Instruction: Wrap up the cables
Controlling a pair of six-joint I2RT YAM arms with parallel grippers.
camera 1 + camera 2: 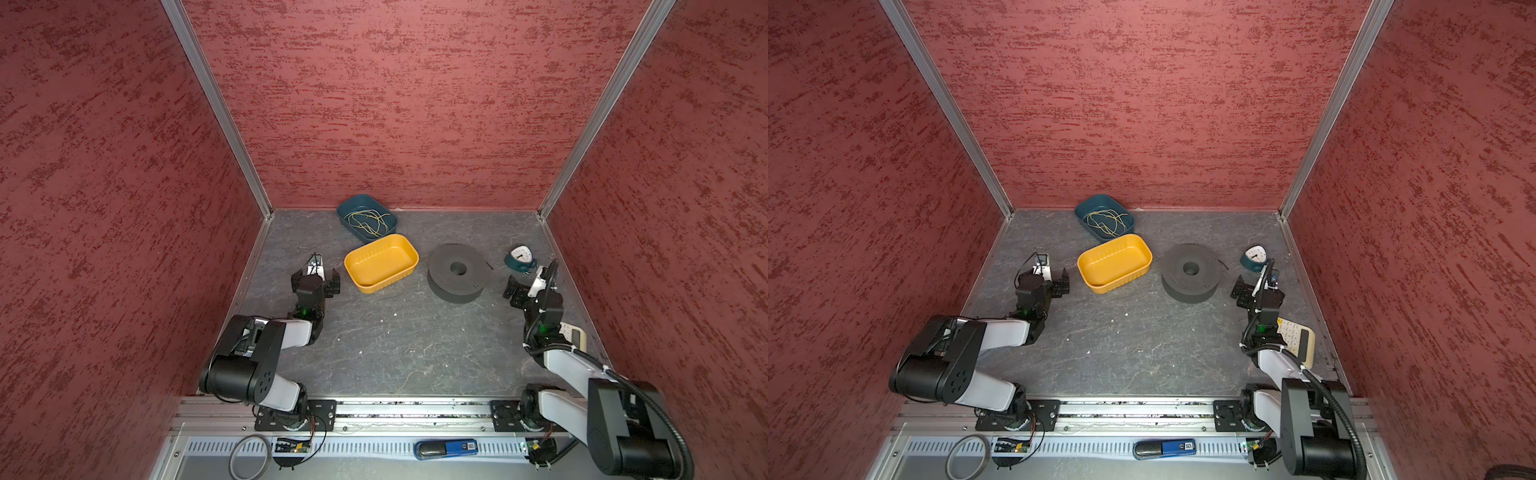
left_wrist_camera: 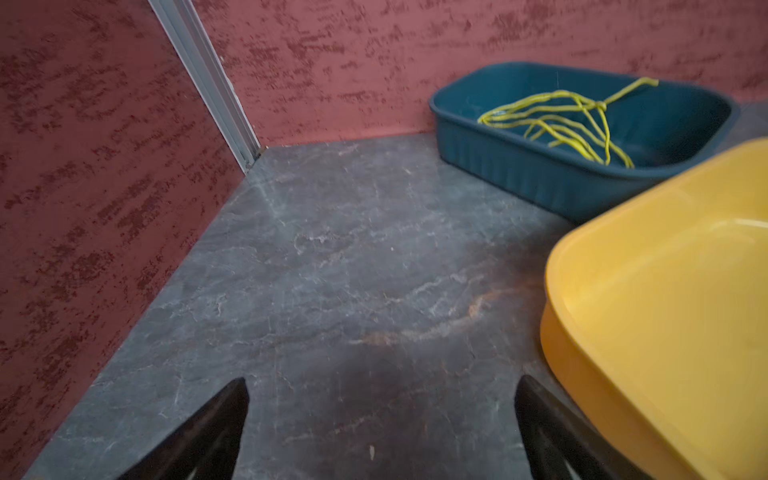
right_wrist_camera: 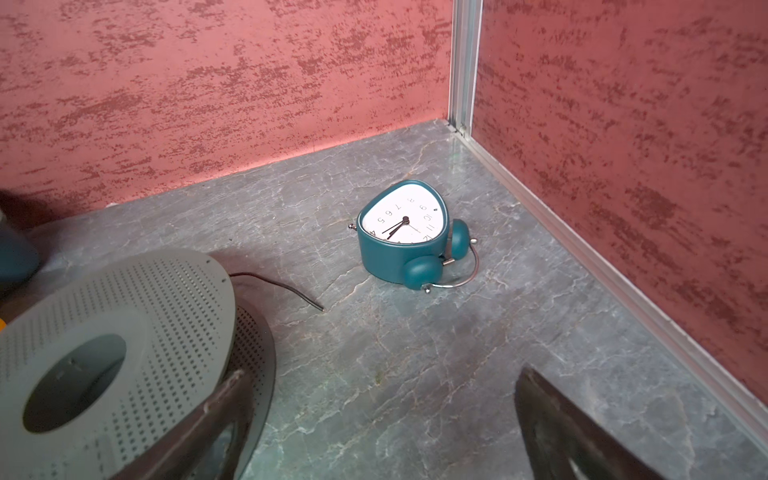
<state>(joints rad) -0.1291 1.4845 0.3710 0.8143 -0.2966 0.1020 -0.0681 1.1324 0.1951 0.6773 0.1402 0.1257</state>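
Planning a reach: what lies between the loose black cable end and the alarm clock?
Only bare tabletop, clearest in the right wrist view; cable end and alarm clock lie apart.

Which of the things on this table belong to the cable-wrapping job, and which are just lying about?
Belongs to the job:
- black cord, its end poking out from the grey spool
- left gripper and right gripper, both open and empty

Lying about:
- yellow tray, empty
- blue tray holding the yellow-green wire
- alarm clock
- calculator
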